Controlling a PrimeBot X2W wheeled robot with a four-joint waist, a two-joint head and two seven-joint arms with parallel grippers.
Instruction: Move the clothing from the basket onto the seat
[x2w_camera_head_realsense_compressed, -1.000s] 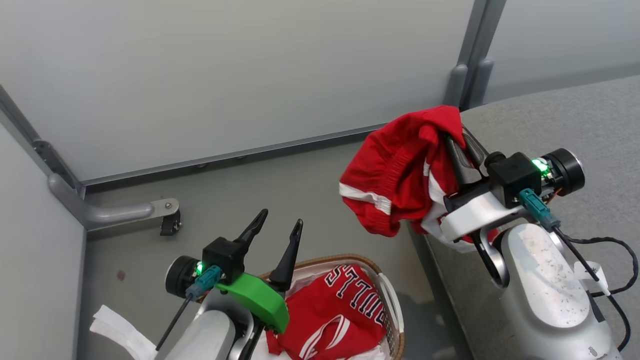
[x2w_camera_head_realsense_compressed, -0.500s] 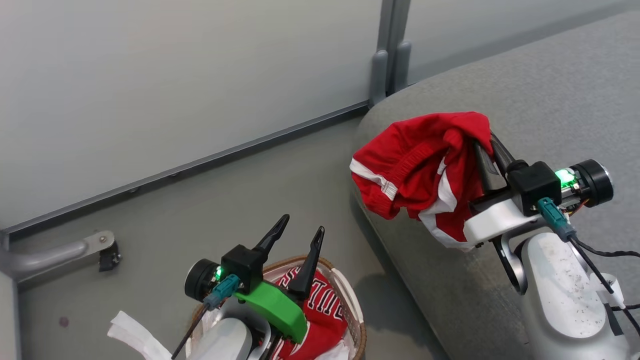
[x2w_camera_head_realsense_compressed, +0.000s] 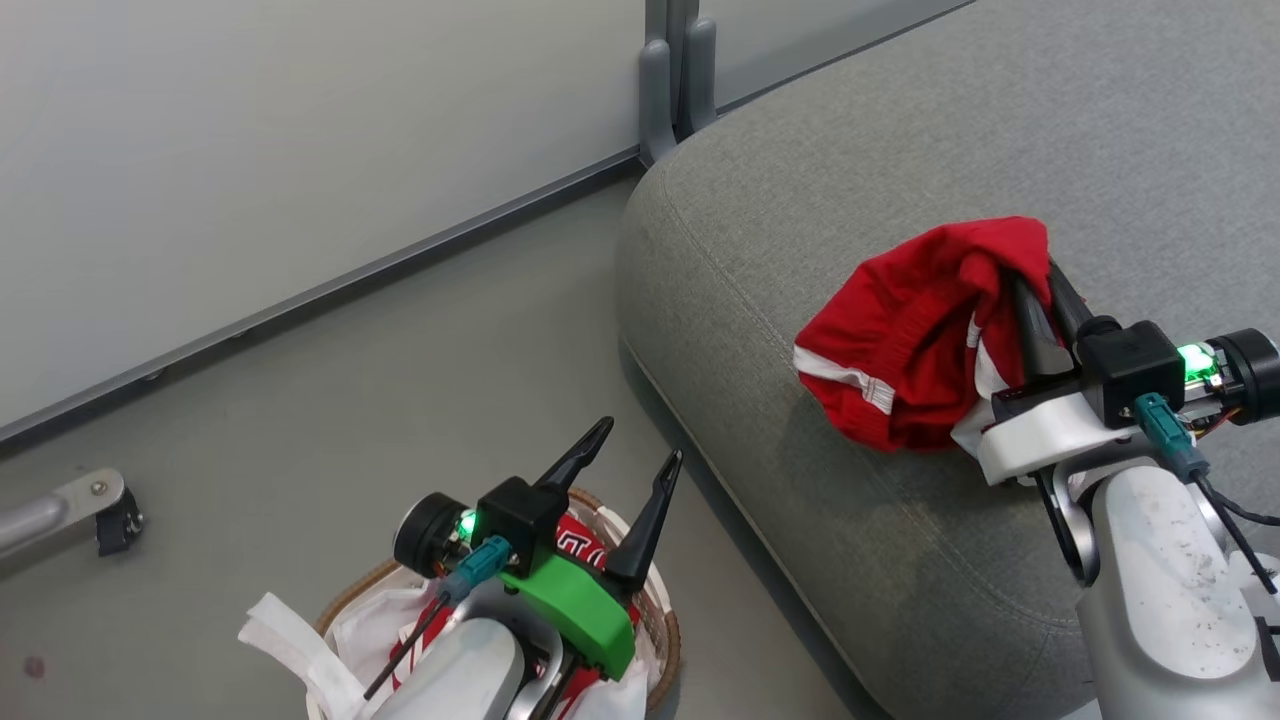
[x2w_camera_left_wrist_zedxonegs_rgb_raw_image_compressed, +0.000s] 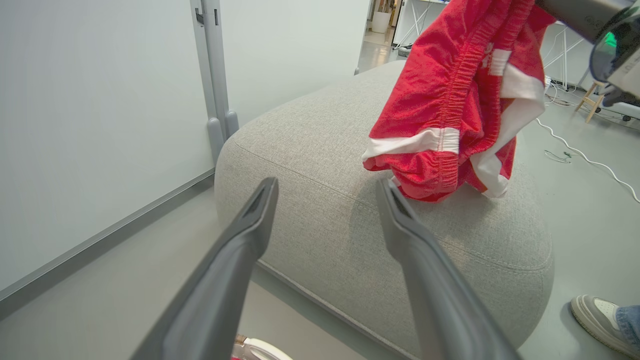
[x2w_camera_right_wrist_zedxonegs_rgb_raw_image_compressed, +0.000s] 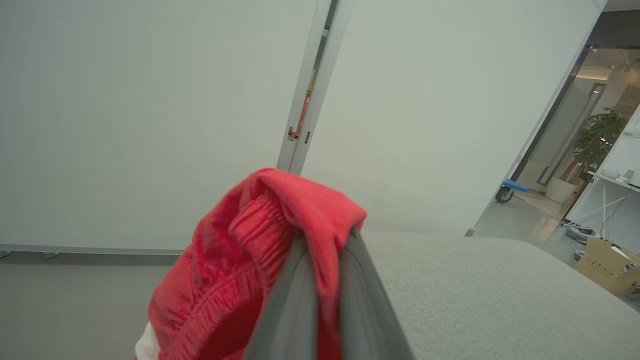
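Observation:
My right gripper (x2w_camera_head_realsense_compressed: 1030, 275) is shut on a red garment with white trim (x2w_camera_head_realsense_compressed: 910, 340), which hangs bunched over the grey seat (x2w_camera_head_realsense_compressed: 800, 200). From the left wrist view the garment (x2w_camera_left_wrist_zedxonegs_rgb_raw_image_compressed: 450, 100) dangles just above the seat (x2w_camera_left_wrist_zedxonegs_rgb_raw_image_compressed: 320, 165). In the right wrist view the red cloth (x2w_camera_right_wrist_zedxonegs_rgb_raw_image_compressed: 250, 280) is pinched between my right gripper (x2w_camera_right_wrist_zedxonegs_rgb_raw_image_compressed: 325, 240). My left gripper (x2w_camera_head_realsense_compressed: 630, 450) stands open above the basket (x2w_camera_head_realsense_compressed: 662, 628) at the bottom left, where another red garment (x2w_camera_head_realsense_compressed: 580, 535) lies mostly hidden behind my arm. The left gripper (x2w_camera_left_wrist_zedxonegs_rgb_raw_image_compressed: 325, 192) holds nothing.
A grey partition wall (x2w_camera_head_realsense_compressed: 300, 130) with a post (x2w_camera_head_realsense_compressed: 675, 70) runs behind the seat. A metal foot with a caster (x2w_camera_head_realsense_compressed: 95, 510) sticks out at the far left. A person's shoe (x2w_camera_left_wrist_zedxonegs_rgb_raw_image_compressed: 597, 320) stands on the floor beyond the seat. A white cable (x2w_camera_left_wrist_zedxonegs_rgb_raw_image_compressed: 585, 160) lies there too.
The head camera has turned right, so the seat takes up more of the view. My right gripper, still holding the red garment, now hangs over the seat instead of beside its edge.

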